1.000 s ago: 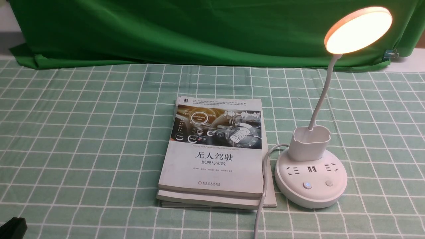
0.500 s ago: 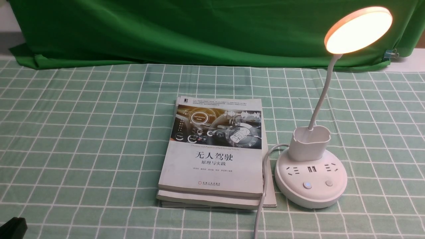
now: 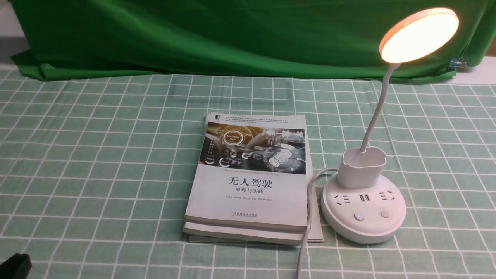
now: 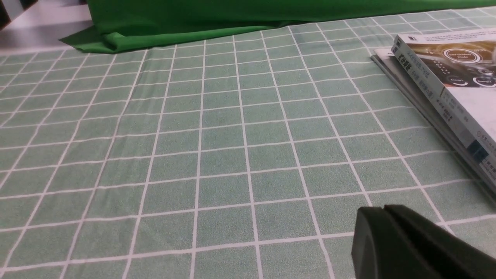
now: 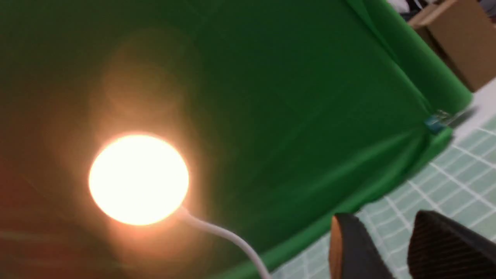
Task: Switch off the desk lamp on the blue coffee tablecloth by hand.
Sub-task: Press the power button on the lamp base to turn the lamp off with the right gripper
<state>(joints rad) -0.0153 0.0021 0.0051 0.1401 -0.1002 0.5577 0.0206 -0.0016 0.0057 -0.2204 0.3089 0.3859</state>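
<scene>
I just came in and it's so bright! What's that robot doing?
The robot isn't holding anything. Its right hand is up near the desk lamp, and it's meant to turn that off. The lamp is shining, so that job isn't done. The books just lie beside it on the checked tablecloth.

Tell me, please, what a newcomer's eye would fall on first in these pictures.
Most likely the glowing disc head of the lamp, high on the right of the front view before the green backdrop. Next comes the stack of books in the middle of the pale checked tablecloth, just left of the lamp's round white base.
</scene>
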